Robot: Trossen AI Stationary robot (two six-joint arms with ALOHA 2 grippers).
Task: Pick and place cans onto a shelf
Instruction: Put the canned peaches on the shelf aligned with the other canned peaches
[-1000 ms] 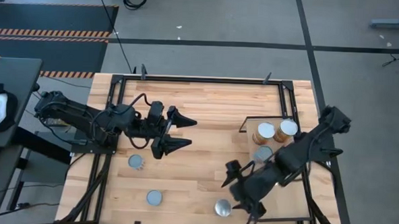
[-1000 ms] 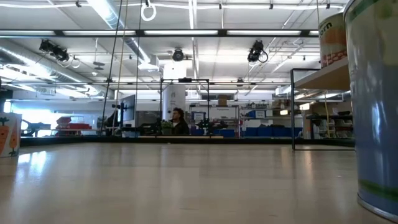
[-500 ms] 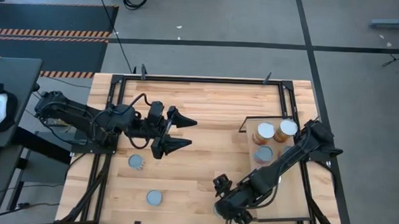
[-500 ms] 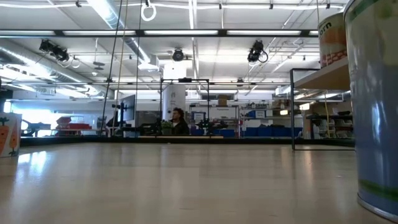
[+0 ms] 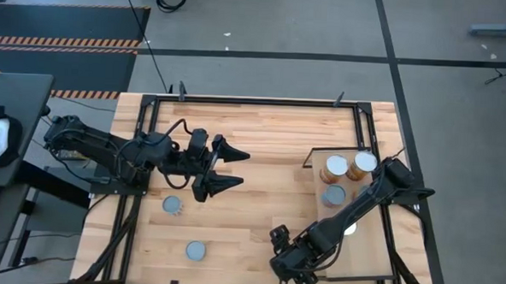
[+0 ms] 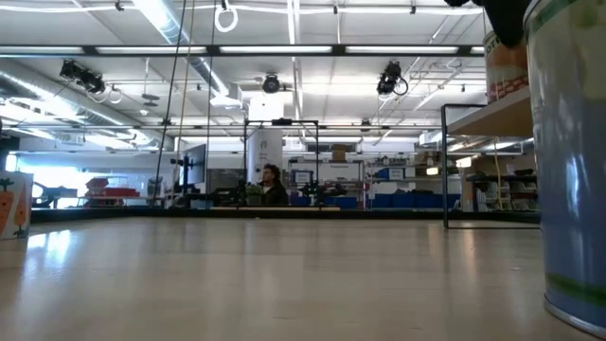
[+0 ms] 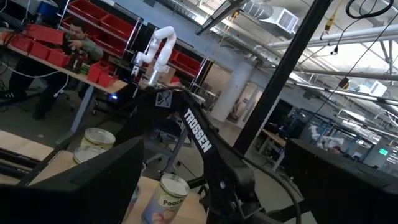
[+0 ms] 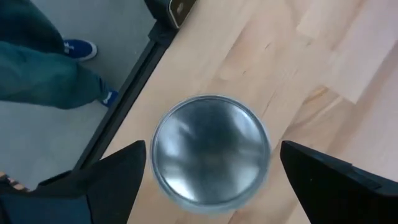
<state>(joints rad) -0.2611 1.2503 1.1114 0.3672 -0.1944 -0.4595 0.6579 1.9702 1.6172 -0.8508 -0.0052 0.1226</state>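
Note:
My right gripper (image 5: 287,265) is open above a silver-topped can (image 8: 210,149) that stands upright on the slatted table near its front edge. In the right wrist view one finger stands on each side of the can, and I see no touch. The gripper hides this can in the high view. My left gripper (image 5: 235,169) is open and empty, held level over the table's left middle. The pale shelf (image 5: 364,250) at the right carries three cans (image 5: 335,168) at its far end. Two more cans (image 5: 174,205) (image 5: 196,251) stand on the table's left front.
A black metal frame (image 5: 255,100) runs round the table. A large can (image 6: 573,161) stands close to the low camera at the picture's right. A person's legs and blue shoe (image 8: 78,46) show on the floor just past the table's front edge.
My right gripper has gone toward the table's near edge and a little left, ending over the front can, which it now covers in the high view. The can has stayed where it was.

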